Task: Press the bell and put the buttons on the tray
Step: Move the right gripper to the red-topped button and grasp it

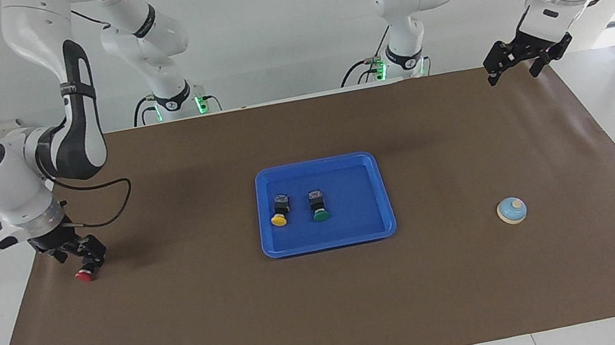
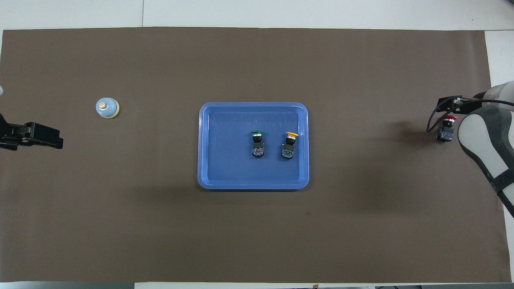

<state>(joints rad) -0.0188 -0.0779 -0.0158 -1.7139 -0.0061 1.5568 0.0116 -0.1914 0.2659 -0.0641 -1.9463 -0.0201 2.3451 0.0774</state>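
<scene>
Down at the right arm's end of the table, the right gripper [image 1: 78,254] is over the small red-capped push-button switch with its black-and-blue body [image 1: 86,272], which lies on its side on the brown paper-like table cover [image 1: 332,313]. The black fingers [image 1: 94,255] hang spread over the switch's dark body, while the red cap pokes out from under them on the side away from the robots. I cannot tell whether the fingertips already touch the body or are still clear of it; nothing is lifted, the switch rests on the cover. From above, the arm's white and grey shell hides only part of the gripper, and the switch [image 2: 445,130] shows at its edge.

The flat bright blue plastic tray with rounded corners [image 1: 378,198] lies in the middle of the cover, well apart from that switch. In it lie 2 more switches side by side: the yellow-capped switch [image 1: 279,210], toward the right arm's end, and the green-capped switch [image 1: 318,205], both with caps pointing away from the robots.

The small round bell with a light blue dome and cream knob [image 1: 511,210] stands alone toward the left arm's end. The left gripper [image 1: 516,66] waits in the air over the cover's edge there, fingers apart, holding nothing
</scene>
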